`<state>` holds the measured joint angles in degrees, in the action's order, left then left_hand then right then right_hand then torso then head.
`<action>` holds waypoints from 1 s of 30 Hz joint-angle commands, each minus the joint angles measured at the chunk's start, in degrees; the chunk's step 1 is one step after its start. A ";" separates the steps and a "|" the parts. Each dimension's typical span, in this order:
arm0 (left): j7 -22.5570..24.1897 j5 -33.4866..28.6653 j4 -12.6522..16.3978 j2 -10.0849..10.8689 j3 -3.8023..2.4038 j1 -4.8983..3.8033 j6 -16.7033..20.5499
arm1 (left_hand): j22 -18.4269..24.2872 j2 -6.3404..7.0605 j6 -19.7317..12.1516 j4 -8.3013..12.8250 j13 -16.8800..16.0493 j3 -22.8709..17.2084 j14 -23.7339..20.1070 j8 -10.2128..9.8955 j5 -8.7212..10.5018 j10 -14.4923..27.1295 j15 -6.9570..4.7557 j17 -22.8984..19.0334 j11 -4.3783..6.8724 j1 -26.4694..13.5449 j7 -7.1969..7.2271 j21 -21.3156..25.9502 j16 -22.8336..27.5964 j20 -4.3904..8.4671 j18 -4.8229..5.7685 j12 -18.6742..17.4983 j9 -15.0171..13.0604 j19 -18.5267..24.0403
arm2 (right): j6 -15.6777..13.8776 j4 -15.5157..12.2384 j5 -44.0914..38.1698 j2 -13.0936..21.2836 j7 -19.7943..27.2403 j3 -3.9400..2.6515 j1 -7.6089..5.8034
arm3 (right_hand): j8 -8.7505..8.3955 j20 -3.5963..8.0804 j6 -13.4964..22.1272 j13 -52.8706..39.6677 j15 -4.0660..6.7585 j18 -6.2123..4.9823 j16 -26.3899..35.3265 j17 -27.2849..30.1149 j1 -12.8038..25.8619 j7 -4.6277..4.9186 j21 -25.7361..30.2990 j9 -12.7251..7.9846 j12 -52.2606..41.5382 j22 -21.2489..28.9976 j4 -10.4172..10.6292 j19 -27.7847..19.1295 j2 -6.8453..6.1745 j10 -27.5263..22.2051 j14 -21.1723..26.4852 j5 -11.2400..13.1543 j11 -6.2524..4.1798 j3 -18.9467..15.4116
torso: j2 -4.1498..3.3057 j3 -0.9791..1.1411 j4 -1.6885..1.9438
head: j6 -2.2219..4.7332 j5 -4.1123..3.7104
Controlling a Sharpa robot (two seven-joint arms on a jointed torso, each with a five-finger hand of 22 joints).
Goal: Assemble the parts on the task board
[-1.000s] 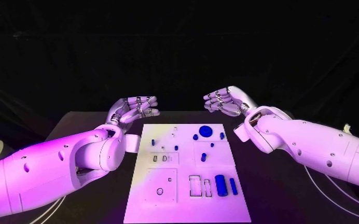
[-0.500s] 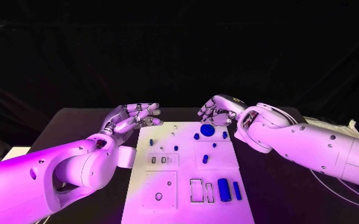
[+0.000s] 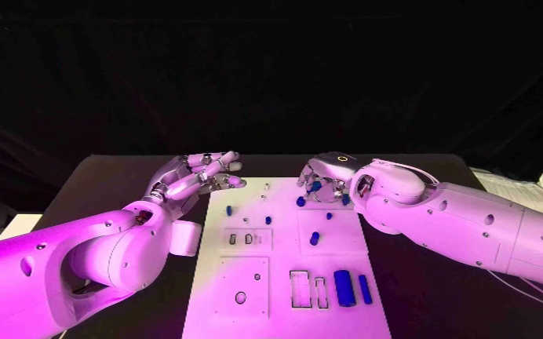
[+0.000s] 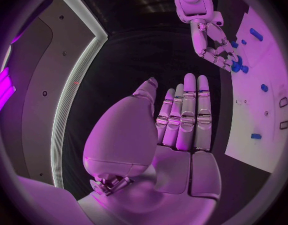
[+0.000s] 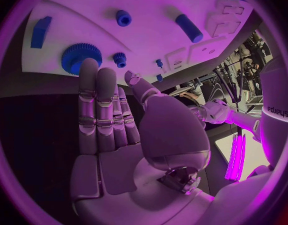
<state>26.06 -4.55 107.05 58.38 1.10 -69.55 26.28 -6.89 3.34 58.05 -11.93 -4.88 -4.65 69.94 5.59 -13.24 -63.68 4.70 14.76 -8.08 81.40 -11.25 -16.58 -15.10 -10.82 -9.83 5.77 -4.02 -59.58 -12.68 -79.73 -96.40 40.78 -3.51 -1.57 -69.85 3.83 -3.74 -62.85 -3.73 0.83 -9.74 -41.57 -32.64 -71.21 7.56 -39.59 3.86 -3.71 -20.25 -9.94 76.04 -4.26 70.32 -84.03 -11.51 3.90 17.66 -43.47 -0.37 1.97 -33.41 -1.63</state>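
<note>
Blue plastic parts lay scattered over the flat white rectangular task board (image 3: 289, 276) in the middle of the black desk (image 3: 102, 182), and none of them was in either hand. The right silver many-fingered hand (image 3: 325, 178) hovered over the board's far right corner, its fingers (image 5: 97, 92) held straight and close together with nothing between them, their tips just above the large blue toothed gear (image 5: 78, 58); a small blue gear (image 5: 119, 59) sat just beside it and a blue block (image 5: 40, 32) lay near the board's edge. The left silver hand (image 3: 202, 174) hung over the desk beside the board's far left edge, fingers extended and slightly apart, holding nothing. The likeliest trouble, as I judged it, was a clumsy approach to the large gear: flat fingers coming down on its toothed rim could slide it sideways into the small gear or push it toward the board's edge rather than lift it (the teeth offer poor purchase for smooth metal fingertips). The board also looked unclamped, so a sideways push might shift it and upset the blue cylinder (image 3: 343, 286) and slim blue bar (image 3: 364, 289) lying at its near end. Whether the large gear was already seated on a peg could not be told.
</note>
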 commanded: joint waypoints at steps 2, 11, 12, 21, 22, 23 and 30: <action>0.49 -0.95 0.27 0.13 -0.05 -0.21 -1.10 | 0.05 0.31 -0.13 0.23 0.08 0.27 -0.21 -0.40 0.25 0.53 -0.07 0.10 -0.05 -0.18 -0.30 0.13 -0.31 -0.14 -0.63 -0.40 0.09 -0.28 | 3.77 -0.03 -3.86 -0.26 -1.62 -0.02 -0.01 | -0.14 0.00 0.31 0.06 0.14 -0.12 -2.80 -2.76 0.07 -0.06 -3.06 0.01 0.19 -3.16 0.61 -0.36 -0.84 -0.77 -1.71 0.48 0.05 0.55 | -0.86 0.12 0.15 | 0.09 -0.10; 0.44 -1.00 0.20 0.20 -0.05 -0.31 -1.02 | 0.07 0.30 -0.21 0.31 0.13 0.29 -0.21 -0.54 0.25 0.69 -0.06 0.32 -0.11 -0.17 -0.37 0.13 -0.39 -0.15 -0.63 -0.58 0.10 -0.35 | 4.73 0.22 -4.39 -0.76 -1.75 -0.01 -0.01 | -0.13 -0.19 0.22 0.04 0.03 0.42 -8.62 -8.53 -0.39 -0.01 -9.19 0.03 0.14 -9.62 2.13 -0.68 -1.49 -0.76 -1.60 0.63 0.12 1.66 | -1.35 0.09 0.29 | 0.16 -0.26; 0.43 -1.00 0.22 0.21 -0.05 -0.31 -1.01 | 0.07 0.30 -0.22 0.32 0.13 0.29 -0.20 -0.56 0.25 0.70 -0.06 0.35 -0.11 -0.16 -0.38 0.13 -0.40 -0.15 -0.64 -0.60 0.10 -0.36 | 4.85 0.28 -4.42 -0.84 -1.74 -0.01 -0.01 | -0.11 -0.22 0.14 0.03 0.01 0.44 -9.12 -8.98 -0.47 -0.01 -9.74 0.03 0.13 -10.12 2.36 -0.81 -1.50 -0.70 -1.55 0.65 0.11 1.85 | -1.47 0.10 0.32 | 0.20 -0.33; 0.34 -1.00 0.47 0.41 -0.05 -0.38 -0.95 | 0.07 0.31 -0.25 0.36 0.14 0.30 -0.19 -0.61 0.24 0.74 -0.06 0.42 -0.13 -0.14 -0.40 0.13 -0.43 -0.15 -0.64 -0.65 0.10 -0.39 | 6.04 1.05 -4.68 -1.55 -1.59 0.04 0.01 | -0.04 -0.32 -0.45 0.02 0.09 1.09 -11.37 -10.97 -1.06 -0.15 -14.96 0.09 0.11 -16.08 3.56 -0.36 -1.41 -0.24 -1.20 0.71 -0.05 3.16 | -1.96 0.06 0.46 | 0.37 -0.26; 0.33 -1.00 0.47 0.43 -0.05 -0.39 -0.94 | 0.07 0.31 -0.25 0.36 0.14 0.30 -0.19 -0.61 0.24 0.74 -0.06 0.42 -0.13 -0.14 -0.40 0.13 -0.43 -0.15 -0.64 -0.65 0.10 -0.39 | 6.15 1.09 -4.69 -1.60 -1.56 0.04 0.02 | -0.01 -0.33 -0.59 0.01 0.13 1.21 -12.14 -11.80 -1.13 -0.18 -15.70 0.11 0.09 -17.00 3.68 -0.19 -1.37 -0.12 -1.31 0.73 -0.09 3.33 | -2.01 0.07 0.44 | 0.35 -0.19; 0.32 -1.00 0.48 0.45 -0.05 -0.40 -0.93 | 0.07 0.31 -0.25 0.36 0.14 0.30 -0.19 -0.61 0.24 0.74 -0.06 0.42 -0.13 -0.14 -0.40 0.13 -0.43 -0.15 -0.64 -0.65 0.10 -0.39 | 6.23 1.11 -4.69 -1.63 -1.54 0.04 0.02 | 0.01 -0.32 -0.73 0.01 0.16 1.28 -14.13 -14.01 -1.20 -0.20 -16.37 0.12 0.09 -17.73 3.84 -0.10 -1.37 0.00 -1.72 0.77 -0.18 3.53 | -2.02 0.06 0.46 | 0.35 -0.18; 0.30 -1.00 0.57 0.63 -0.05 -0.51 -0.79 | 0.08 0.29 -0.30 0.44 0.16 0.30 -0.16 -0.70 0.24 0.82 -0.06 0.58 -0.17 -0.10 -0.46 0.12 -0.51 -0.15 -0.64 -0.75 0.10 -0.45 | 6.77 1.29 -4.71 -1.87 -1.28 0.08 0.04 | 0.07 -0.36 -1.49 -0.01 0.32 1.74 -17.98 -17.83 -1.45 -0.41 -19.68 0.18 0.08 -21.58 4.77 0.24 -1.37 0.62 -2.14 1.18 -0.31 4.52 | -2.31 0.05 0.40 | 0.40 -0.09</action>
<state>26.05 -5.41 107.37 59.00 1.10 -69.93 26.29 -6.90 3.33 57.83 -11.78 -4.77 -4.50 69.95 5.26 -13.24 -63.27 4.70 15.29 -8.07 81.40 -11.46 -16.58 -15.34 -11.03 -9.83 5.11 -3.98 -59.78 -7.77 -78.55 -100.12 39.02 -4.82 -1.62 -69.97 3.83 -4.01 -63.95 -3.72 0.83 -8.83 -59.22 -50.21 -72.16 7.09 -58.99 3.96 -3.71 -41.50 -5.26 75.94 -5.66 70.56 -84.03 -10.58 3.70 22.01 -45.61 -0.32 2.40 -33.03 -1.77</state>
